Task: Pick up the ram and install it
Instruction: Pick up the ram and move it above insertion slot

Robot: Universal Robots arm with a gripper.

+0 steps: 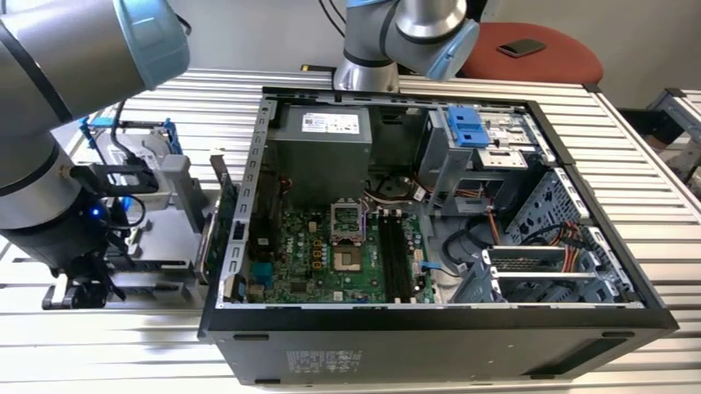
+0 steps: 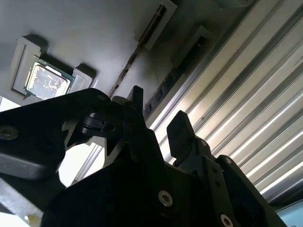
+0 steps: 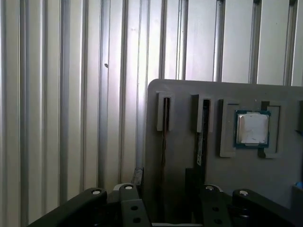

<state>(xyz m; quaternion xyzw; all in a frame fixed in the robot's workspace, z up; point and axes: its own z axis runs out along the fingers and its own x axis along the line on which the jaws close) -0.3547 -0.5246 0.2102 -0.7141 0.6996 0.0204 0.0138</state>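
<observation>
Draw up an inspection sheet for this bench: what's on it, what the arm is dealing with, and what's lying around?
Surface: ribbed metal table bearing an open computer case.
Job's things: ram, a dark strip standing on edge in a slot of the grey holder; long motherboard slots inside the case.
Clutter: processor chip in a recess of the holder; a second thin strip in the neighbouring slot.
Grippers: gripper open, holding nothing, close to the holder's slots.
Cables: wire bundle inside the case.
Surroundings: a robot arm base behind the case; red stool beyond the table.
</observation>
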